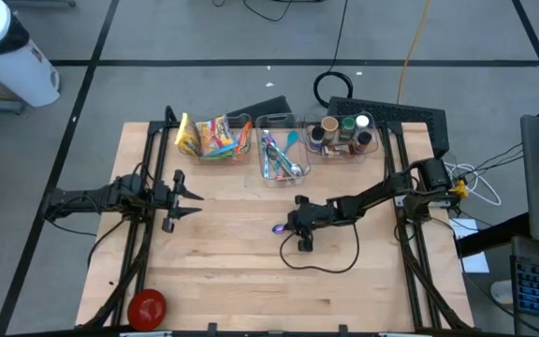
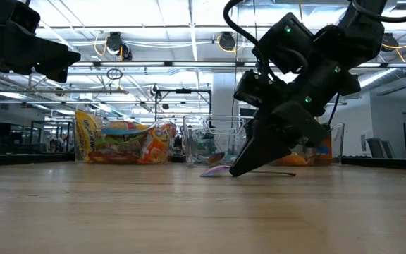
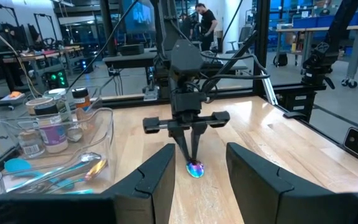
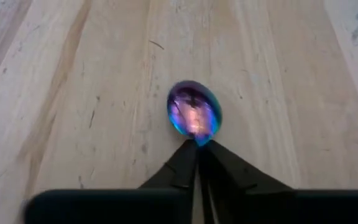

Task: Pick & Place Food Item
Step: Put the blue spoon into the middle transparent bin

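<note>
The right tool [image 4: 197, 148] is low on the surface [image 1: 232, 281], its fingers pinched together on the neck of an iridescent spoon [image 4: 194, 115] – the bowl lies flat on the wood, so the tips must come in low. Farther left, the left tool [image 1: 191, 198] hovers half apart, waiting. Behind stand three clear bins [image 1: 279, 150] – snacks, utensils, jars.

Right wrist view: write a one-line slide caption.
Right gripper jaws shut on an iridescent spoon lying on the wooden table.

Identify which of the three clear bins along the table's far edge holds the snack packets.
The bin on the left-arm end of the row; the middle bin holds utensils, the third holds jars.
</note>
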Controlling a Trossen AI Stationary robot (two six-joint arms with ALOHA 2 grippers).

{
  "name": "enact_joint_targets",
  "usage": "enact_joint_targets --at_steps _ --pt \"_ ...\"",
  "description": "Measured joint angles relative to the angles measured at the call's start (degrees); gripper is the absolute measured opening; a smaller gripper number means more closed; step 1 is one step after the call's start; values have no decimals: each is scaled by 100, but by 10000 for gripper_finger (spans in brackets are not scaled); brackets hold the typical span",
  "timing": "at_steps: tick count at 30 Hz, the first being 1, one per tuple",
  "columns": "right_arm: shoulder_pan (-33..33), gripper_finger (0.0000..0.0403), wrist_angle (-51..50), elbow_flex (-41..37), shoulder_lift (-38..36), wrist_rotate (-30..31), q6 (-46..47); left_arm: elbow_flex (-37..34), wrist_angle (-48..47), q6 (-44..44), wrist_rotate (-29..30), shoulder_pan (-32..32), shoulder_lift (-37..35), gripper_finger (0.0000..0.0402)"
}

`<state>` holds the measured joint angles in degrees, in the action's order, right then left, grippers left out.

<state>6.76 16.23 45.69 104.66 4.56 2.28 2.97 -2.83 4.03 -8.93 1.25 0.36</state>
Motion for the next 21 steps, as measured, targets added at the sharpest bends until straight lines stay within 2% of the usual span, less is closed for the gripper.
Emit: enact_joint_targets --at_steps 3,11,21 --pt "-1 8 -20 -2 0 1 -19 1 -1 0 1 0 0 152" --pt "41 4 76 -15 7 39 -15 1 -1 0 0 0 0 152" --pt "200 1 1361 -33 -277 139 -119 1 -1 0 0 0 0 152"
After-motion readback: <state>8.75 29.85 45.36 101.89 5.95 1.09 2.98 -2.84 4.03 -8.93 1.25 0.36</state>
